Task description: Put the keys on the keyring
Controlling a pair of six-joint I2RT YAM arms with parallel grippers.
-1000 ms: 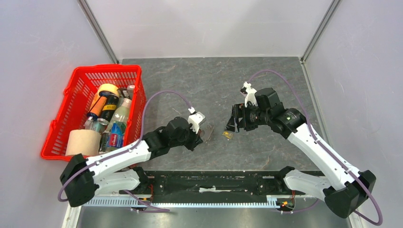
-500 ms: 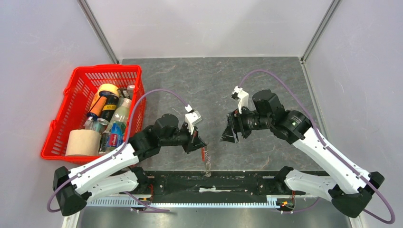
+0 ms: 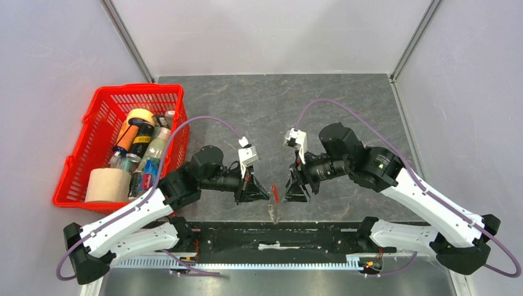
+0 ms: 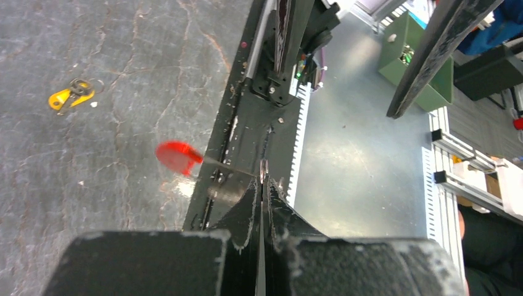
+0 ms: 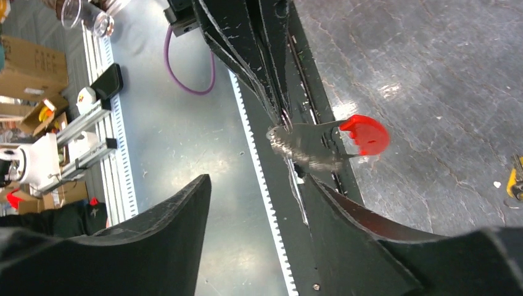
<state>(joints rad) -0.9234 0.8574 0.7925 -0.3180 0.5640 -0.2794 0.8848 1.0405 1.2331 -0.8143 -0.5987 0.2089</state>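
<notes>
My left gripper (image 3: pixel 260 192) is shut on the keyring (image 3: pixel 275 195) and holds it up over the table's near edge. In the left wrist view the jaws (image 4: pixel 264 185) pinch its thin edge, with the red part (image 4: pixel 177 157) and the blurred silvery keys (image 4: pixel 225 191) to the left. My right gripper (image 3: pixel 295 190) is open and empty, just right of the keyring. The right wrist view shows the red part (image 5: pixel 365 134) and the silvery keys (image 5: pixel 305 145) just beyond its fingertips (image 5: pixel 256 182). The brass key (image 4: pixel 71 95) lies on the table, also at the right wrist view's edge (image 5: pixel 517 176). It is hidden in the top view.
A red plastic basket (image 3: pixel 98 111) with bottles, cans and a paper roll stands at the left. The black rail (image 3: pixel 271 237) and toothed strip run along the near edge below the grippers. Grey walls enclose the table.
Both grippers have moved toward the near edge and toward each other. The left one has lifted the keyring off the table. The right one has come down-left, close to it, staying open.
</notes>
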